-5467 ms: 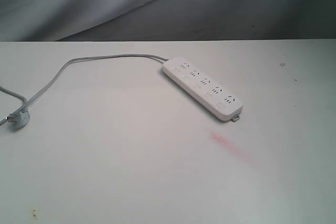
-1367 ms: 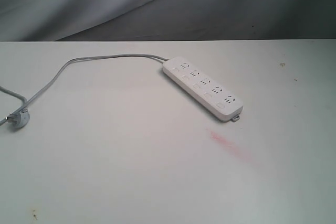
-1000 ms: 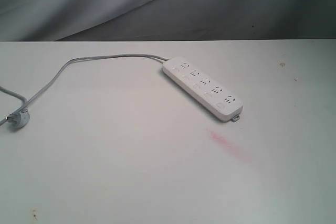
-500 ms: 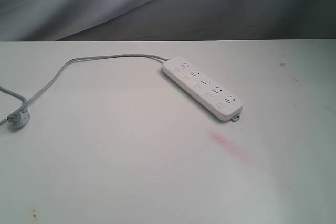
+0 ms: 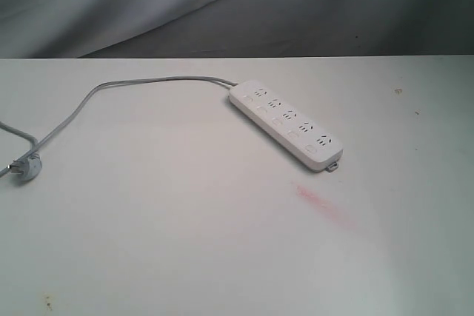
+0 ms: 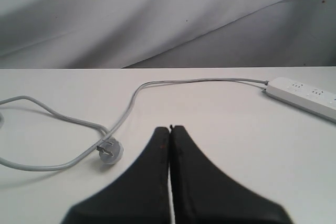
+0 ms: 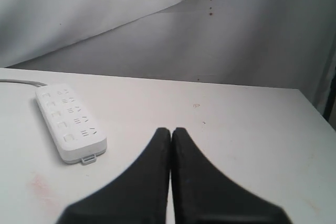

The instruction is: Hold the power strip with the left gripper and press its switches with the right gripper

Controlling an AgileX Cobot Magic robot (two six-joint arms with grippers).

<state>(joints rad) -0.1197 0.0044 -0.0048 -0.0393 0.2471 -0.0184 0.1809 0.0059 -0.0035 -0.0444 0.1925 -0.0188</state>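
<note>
A pale counter (image 5: 148, 257) before a grey draped backdrop (image 5: 222, 5). The strip (image 5: 285, 123) lies flat on the counter, right of centre in the exterior view and untouched. Its long axis runs on a diagonal: the cord end is farther off and toward the left, the end with the tab (image 5: 335, 166) nearer and toward the right. Its switches (image 5: 311, 150) sit in a row along the near-left side of the sockets. The cord (image 5: 148, 81) leaves the far end, curves across the left half of the counter and stops at a plug (image 5: 28, 168) near the left edge. A faint pink stain (image 5: 322, 205) marks the counter just in front of the tab end.

Neither arm enters the exterior view. The left fingers (image 6: 167, 132) are pressed together and hold nothing. Their camera shows the plug fairly near and only the cord end of the strip, well apart and off the fingers' line. The right fingers (image 7: 168, 132) are likewise closed and empty. Their camera shows the whole strip, tab end toward it, near but not straight ahead.

The right arm appears the nearer. The left probably has the longer reach, with the cord end facing its side. The hold is not yet begun.
</note>
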